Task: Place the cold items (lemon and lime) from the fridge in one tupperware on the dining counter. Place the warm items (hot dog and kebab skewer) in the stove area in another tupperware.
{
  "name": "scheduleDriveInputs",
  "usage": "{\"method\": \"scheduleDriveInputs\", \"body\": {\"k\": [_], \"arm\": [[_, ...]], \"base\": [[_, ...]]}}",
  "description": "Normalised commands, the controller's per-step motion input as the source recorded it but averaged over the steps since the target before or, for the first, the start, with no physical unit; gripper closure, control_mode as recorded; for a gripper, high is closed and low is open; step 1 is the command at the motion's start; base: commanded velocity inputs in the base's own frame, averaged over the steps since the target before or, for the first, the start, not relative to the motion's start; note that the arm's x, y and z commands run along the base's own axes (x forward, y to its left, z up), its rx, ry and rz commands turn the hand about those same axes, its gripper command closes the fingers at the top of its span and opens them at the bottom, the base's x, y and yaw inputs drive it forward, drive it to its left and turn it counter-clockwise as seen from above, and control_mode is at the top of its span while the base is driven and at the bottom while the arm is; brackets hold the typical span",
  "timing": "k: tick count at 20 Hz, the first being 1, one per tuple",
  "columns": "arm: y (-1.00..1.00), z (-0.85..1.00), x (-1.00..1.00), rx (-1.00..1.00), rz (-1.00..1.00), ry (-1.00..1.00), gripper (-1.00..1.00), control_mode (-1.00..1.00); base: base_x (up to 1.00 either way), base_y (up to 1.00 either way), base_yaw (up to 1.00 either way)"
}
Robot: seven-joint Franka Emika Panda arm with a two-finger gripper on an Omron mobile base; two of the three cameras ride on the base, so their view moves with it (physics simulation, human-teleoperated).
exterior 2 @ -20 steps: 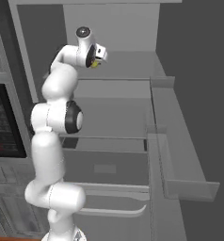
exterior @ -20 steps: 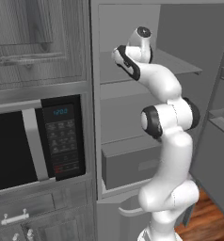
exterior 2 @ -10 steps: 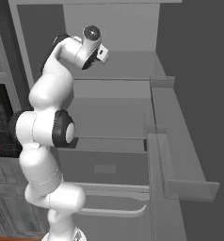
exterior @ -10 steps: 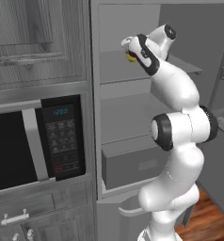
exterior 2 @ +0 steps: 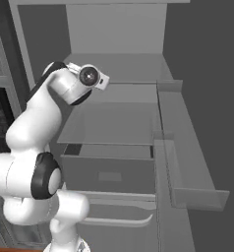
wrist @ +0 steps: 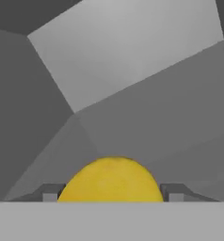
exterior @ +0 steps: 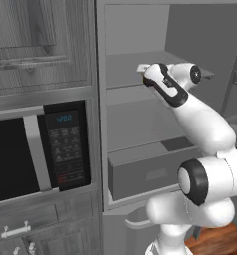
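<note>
Hand view puts the lemon (wrist: pixel 112 181) right between the two dark finger tips (wrist: pixel 50 193), its yellow dome rising from the bottom of the picture with one tip close against each flank. The gripper (wrist: pixel 112 195) stands fairly wide, and that width looks taken up by the fruit: it is closed on the lemon, not hanging free. The lemon sits centred in the gap, no nearer one finger than the other, and bulges forward past the tips. Its long axis cannot be told for sure, since only the upper half shows; the outline is slightly wider than tall, which suggests it lies across the fingers.

Ahead of the fingers, beyond the lemon, are the bare grey walls and back corner of the fridge (exterior: pixel 140 99). Left base view has the wrist up beside the upper shelf (exterior: pixel 135 67), the arm reaching in from outside; the hand there is too small to read.

The relation that counts, in my judgement, is fruit forward and fridge interior further forward, so carrying it to a tupperware calls for drawing straight back, away from that corner, before any turn. The lime is nowhere I can make out.
</note>
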Motion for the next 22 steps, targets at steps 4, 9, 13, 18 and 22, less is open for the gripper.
{"method": "scheduleDriveInputs", "body": {"k": [4,9,13,18,22], "arm": [[-0.28,0.74,-1.00,-0.37,0.08,0.09,1.00,-1.00],[-0.33,0.21,-1.00,-0.44,0.01,0.23,1.00,-1.00],[-0.29,-0.48,-1.00,-0.39,0.00,0.26,1.00,-1.00],[-0.19,-0.90,-1.00,-0.07,0.01,0.07,1.00,-1.00],[0.08,-0.98,-1.00,-0.04,0.05,0.00,1.00,-1.00]], "base": [[0.00,0.00,0.00],[0.00,0.00,0.00],[0.00,0.00,0.00],[0.00,0.00,0.00],[0.00,0.00,0.00]]}}
